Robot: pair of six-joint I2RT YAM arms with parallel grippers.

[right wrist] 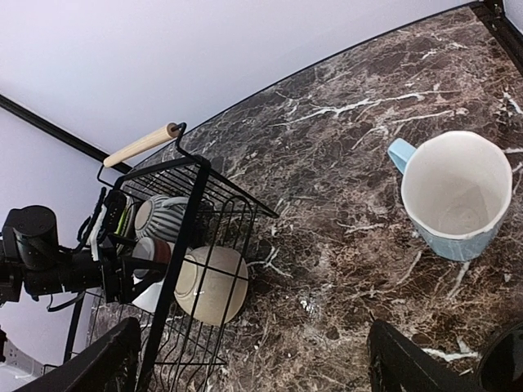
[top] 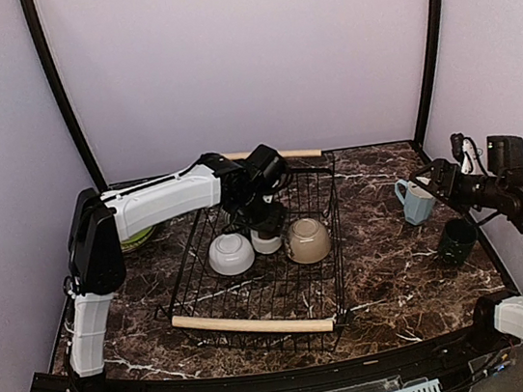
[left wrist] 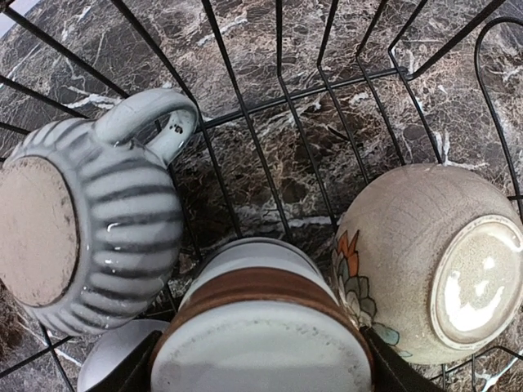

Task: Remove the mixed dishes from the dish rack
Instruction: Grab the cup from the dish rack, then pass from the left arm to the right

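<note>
Four dishes sit in the dish rack [top: 265, 291], which stands mid-table [top: 390, 275]: a white bowl [top: 232, 253], a small white-brown cup [left wrist: 261, 327], a beige bowl [top: 308, 239] and a grey-striped mug [left wrist: 90, 237]. Both bowls are inverted. The striped mug, just beside the cup, shows its base to my left wrist camera.

My left jaws are down inside the rack, one finger [left wrist: 122, 371] on each side of the cup. The cup is most likely gripped.

Right of the rack, a light-blue mug [right wrist: 453, 192] stands upright on the table, with a dark-teal mug [top: 457, 240] nearer the front. My right jaws hang over that side, spread wide and holding nothing. A green plate [top: 136, 239] lies at the table's left edge, partly hidden by my left arm [top: 160, 200].
</note>
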